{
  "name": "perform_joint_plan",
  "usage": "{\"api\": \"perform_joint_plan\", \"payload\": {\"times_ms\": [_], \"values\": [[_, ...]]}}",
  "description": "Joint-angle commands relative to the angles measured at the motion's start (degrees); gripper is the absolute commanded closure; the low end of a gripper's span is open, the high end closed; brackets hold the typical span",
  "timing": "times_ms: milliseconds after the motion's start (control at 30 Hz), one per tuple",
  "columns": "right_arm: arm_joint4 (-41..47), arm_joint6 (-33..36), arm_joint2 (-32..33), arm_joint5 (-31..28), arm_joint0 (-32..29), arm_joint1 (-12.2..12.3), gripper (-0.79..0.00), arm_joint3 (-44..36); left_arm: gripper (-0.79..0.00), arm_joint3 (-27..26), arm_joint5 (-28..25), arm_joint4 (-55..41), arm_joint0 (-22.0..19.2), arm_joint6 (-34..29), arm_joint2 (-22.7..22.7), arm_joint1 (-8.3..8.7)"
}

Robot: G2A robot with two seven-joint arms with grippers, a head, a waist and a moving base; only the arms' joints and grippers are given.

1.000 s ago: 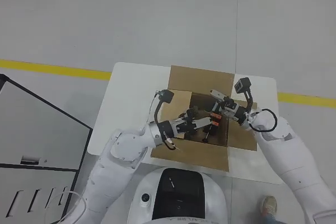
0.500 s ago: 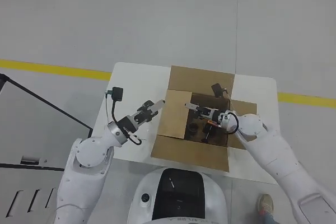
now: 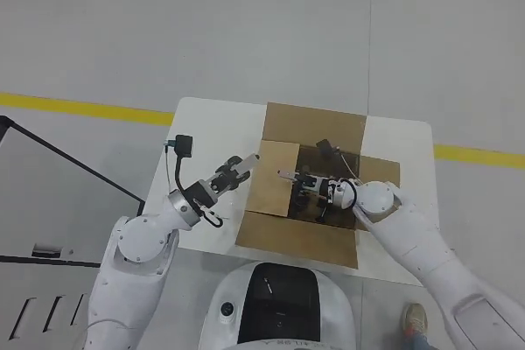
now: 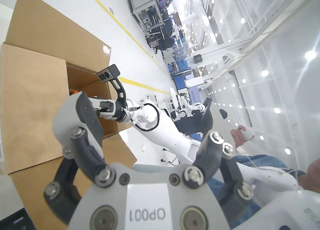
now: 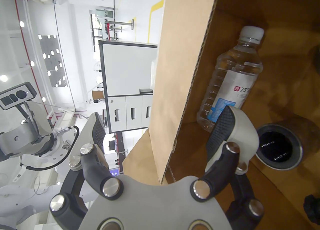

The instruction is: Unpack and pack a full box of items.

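Observation:
An open cardboard box (image 3: 319,127) stands on the white table (image 3: 201,131), its left flap folded in over the opening, the other flaps folded out. My right gripper (image 3: 290,176) is open at the box's left side. In the right wrist view it (image 5: 162,116) straddles the edge of the box's left flap, with one finger (image 5: 225,126) inside by a clear plastic bottle (image 5: 230,78) with a white cap. A dark round can (image 5: 277,146) lies beside that bottle. My left gripper (image 3: 242,164) hangs open and empty over the table just left of the box; its own view shows it (image 4: 145,118) facing the box (image 4: 32,96).
More dark items (image 3: 302,201) and something orange (image 3: 334,187) lie in the box. The table has bare surface left of the box and a strip at its right (image 3: 411,140). A grey cabinet (image 3: 35,219) stands left of the table.
One second ago the left gripper was over the box; it has since pulled out to the left. The right gripper has shifted left across the box toward the left wall.

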Motion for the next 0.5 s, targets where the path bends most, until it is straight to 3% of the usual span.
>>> {"api": "perform_joint_plan", "payload": {"times_ms": [0, 467], "values": [[0.50, 0.25, -0.89, -1.22, 0.89, -0.80, -0.785, 0.87, -0.785, -0.25, 0.55, -0.48, 0.19, -0.57, -0.43, 0.15], [4.54, 3.13, 0.60, -11.80, 4.10, -3.07, -0.785, 1.35, -0.785, -2.45, 1.49, -6.86, 3.27, -2.58, -2.41, 1.04]]}}
